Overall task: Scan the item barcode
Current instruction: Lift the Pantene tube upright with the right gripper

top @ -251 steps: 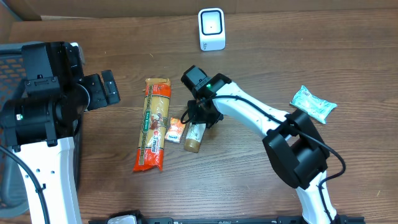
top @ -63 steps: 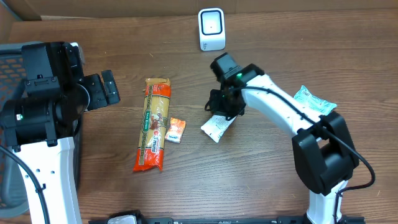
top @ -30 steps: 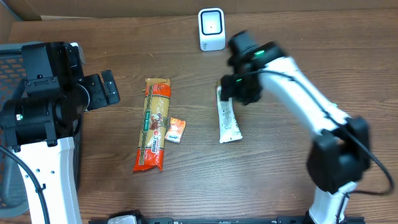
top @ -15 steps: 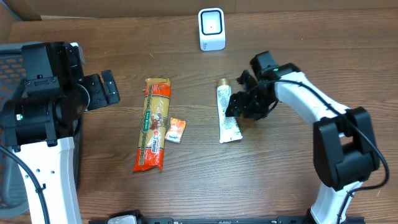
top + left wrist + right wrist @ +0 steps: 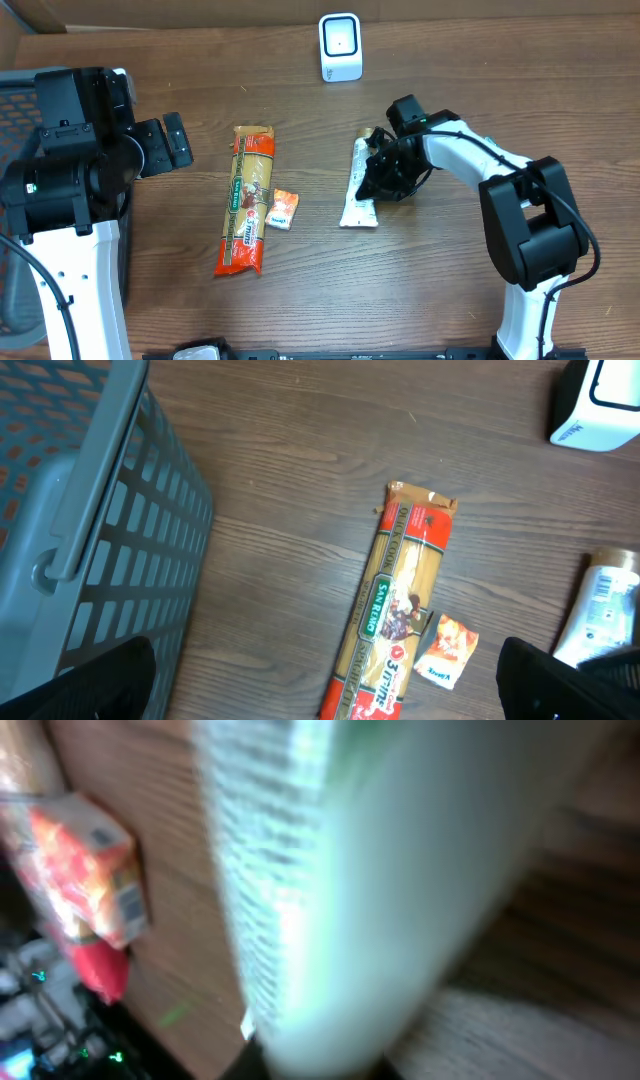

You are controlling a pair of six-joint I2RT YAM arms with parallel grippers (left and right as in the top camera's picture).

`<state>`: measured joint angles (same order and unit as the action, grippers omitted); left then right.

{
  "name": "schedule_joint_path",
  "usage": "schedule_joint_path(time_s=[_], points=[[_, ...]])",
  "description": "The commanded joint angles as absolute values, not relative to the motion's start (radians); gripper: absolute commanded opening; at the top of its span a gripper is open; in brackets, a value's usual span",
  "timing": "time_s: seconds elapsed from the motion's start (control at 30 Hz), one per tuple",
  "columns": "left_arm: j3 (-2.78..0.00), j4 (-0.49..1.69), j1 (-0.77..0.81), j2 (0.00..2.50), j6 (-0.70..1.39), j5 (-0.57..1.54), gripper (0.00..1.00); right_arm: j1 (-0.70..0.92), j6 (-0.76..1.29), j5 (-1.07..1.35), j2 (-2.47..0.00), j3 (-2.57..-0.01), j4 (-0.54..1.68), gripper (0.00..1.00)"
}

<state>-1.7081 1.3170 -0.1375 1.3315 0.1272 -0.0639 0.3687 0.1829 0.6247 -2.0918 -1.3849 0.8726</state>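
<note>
Tube [image 5: 358, 190], white: one, lying on the bench [image 5: 440, 290] below the scanner [image 5: 340, 47] and well apart from it. Its small dark print was not legible. Right gripper [image 5: 385, 175] was closed tight, pressed to the tube's right edge; the right wrist view was a white blur. Left gripper [image 5: 165, 145] stood wide, holding nothing, beside the grey basket [image 5: 90, 520].

Spaghetti packet [image 5: 395, 620]: one, its green band apparently reading "SAN REMO", the letters small. Orange sachet [image 5: 445, 650]: one, just right of it. One scanner, one basket.

Half a second before, the tube lay straighter with the right gripper open to its right; now its tail end had swung slightly left.
</note>
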Motion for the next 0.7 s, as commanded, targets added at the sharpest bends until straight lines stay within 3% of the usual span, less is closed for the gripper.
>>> schedule_joint_path(time_s=[0.0, 0.3, 0.67], points=[[-1.715, 1.316, -0.135, 1.335, 0.112, -0.059, 1.00, 0.344, 0.173, 0.598, -2.104, -1.382, 0.867, 0.04], [-1.715, 1.316, -0.135, 1.335, 0.112, -0.059, 1.00, 0.333, -0.002, 0.725, -1.942, -1.383, 0.906, 0.04], [-1.715, 1.316, -0.135, 1.335, 0.112, -0.059, 1.00, 0.333, -0.009, 0.765, -1.538, -1.383, 0.970, 0.04]])
